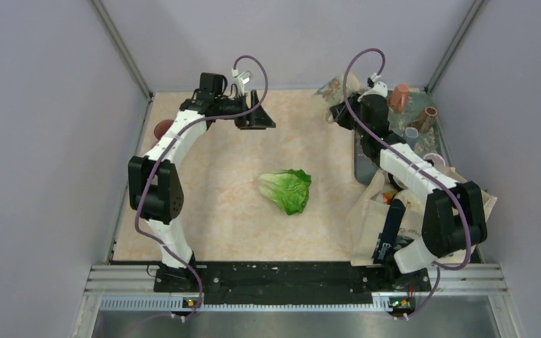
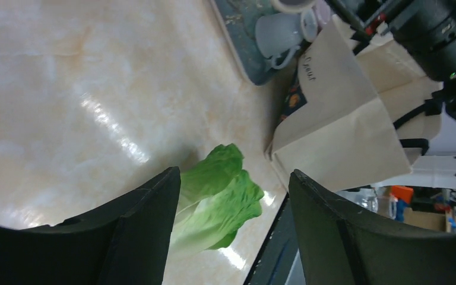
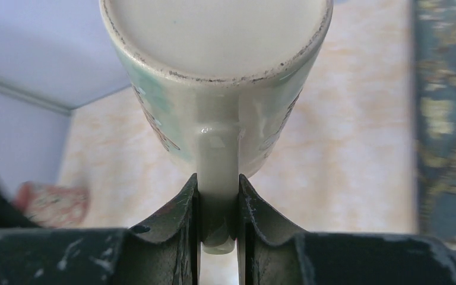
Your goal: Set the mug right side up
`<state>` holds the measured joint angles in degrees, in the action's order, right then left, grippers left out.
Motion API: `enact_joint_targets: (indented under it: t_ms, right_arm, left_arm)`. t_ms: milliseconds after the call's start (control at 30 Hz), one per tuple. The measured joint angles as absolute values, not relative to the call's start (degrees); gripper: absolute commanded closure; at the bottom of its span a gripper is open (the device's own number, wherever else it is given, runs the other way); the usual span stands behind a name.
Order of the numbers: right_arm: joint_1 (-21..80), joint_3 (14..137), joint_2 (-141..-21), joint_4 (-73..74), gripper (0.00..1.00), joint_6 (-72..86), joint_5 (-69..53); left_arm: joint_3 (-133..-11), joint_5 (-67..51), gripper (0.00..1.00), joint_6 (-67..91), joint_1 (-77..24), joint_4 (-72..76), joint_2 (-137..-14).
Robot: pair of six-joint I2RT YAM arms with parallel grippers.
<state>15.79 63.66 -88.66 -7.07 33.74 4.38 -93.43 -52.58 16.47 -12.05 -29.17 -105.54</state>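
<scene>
While the right gripper (image 3: 218, 205) pinches the mug's handle (image 3: 217, 160) between nearly closed fingers, the mug (image 3: 214, 35) juts out past the fingertips with its flat base showing. The table (image 3: 344, 148) lies beyond it and the tray (image 3: 445, 119) is off to the gripper's right. The mug seems lifted, with the turning step in hand. Next the right gripper should bring the mug to the left one, which closes on it before the right lets go. The left gripper (image 2: 234, 225) hangs wide open and empty above the lettuce (image 2: 219, 196).

lettuce (image 1: 287, 190) mid-table | paper bag (image 1: 366, 211) at right edge | tray (image 1: 363, 166) behind bag | terracotta cup (image 1: 399, 96) on tray
</scene>
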Motion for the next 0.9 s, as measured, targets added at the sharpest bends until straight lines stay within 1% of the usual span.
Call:
enact_joint_targets:
  t_ms: [133, 267, 467, 633, 767, 900]
  right_arm:
    - [20.49, 62.48, -85.56, -12.38, 1.0, 37.82, 1.28]
    - [24.32, 62.48, -85.32, -17.37, 1.0, 41.3, -0.86]
    - [26.89, 62.63, -85.95, -21.12, 1.0, 45.71, -4.25]
    - [27.49, 62.65, -86.76, -23.97, 1.0, 49.58, -6.26]
    - [28.03, 62.65, -87.46, -25.82, 1.0, 52.8, -7.97]
    - [28.86, 62.78, -89.69, -28.93, 1.0, 56.31, -9.56]
  left_arm:
    - [-94.06, -55.31, 0.27, 23.77, -13.52, -23.27, -107.07]
    - [-96.14, -55.92, 0.27, 28.51, -14.04, -19.46, -107.22]
    - [-97.84, -56.99, 0.27, 34.54, -14.09, -13.45, -107.26]
    - [-100.68, -56.97, 0.29, 36.25, -14.09, -12.93, -108.31]
    - [-102.28, -57.43, 0.36, 37.95, -14.09, -11.88, -109.06]
    - [-103.96, -57.98, 0.5, 39.57, -14.09, -11.07, -109.25]
